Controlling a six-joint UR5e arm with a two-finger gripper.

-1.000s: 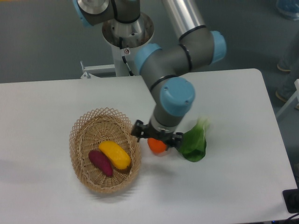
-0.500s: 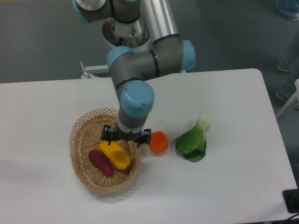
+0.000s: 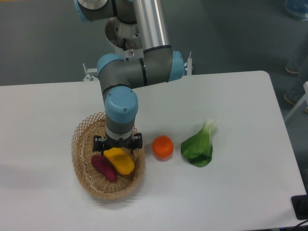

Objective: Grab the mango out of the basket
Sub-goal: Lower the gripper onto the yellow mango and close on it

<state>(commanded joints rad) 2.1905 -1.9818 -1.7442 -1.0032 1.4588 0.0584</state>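
Observation:
The yellow-orange mango (image 3: 121, 161) lies in the tan wicker basket (image 3: 82, 143) next to a dark purple oblong fruit (image 3: 103, 167). My gripper (image 3: 118, 146) hangs over the basket, right above the mango's far end. The wrist hides the fingertips, so I cannot tell how the jaws stand. The mango rests on the basket floor.
A round orange fruit (image 3: 162, 147) sits on the white table just right of the basket. A green leafy vegetable (image 3: 198, 146) lies further right. The arm's base (image 3: 126, 33) stands behind the table's far edge.
The arm has swung left from above the orange fruit to over the basket, ending above the mango. The fruits have not moved.

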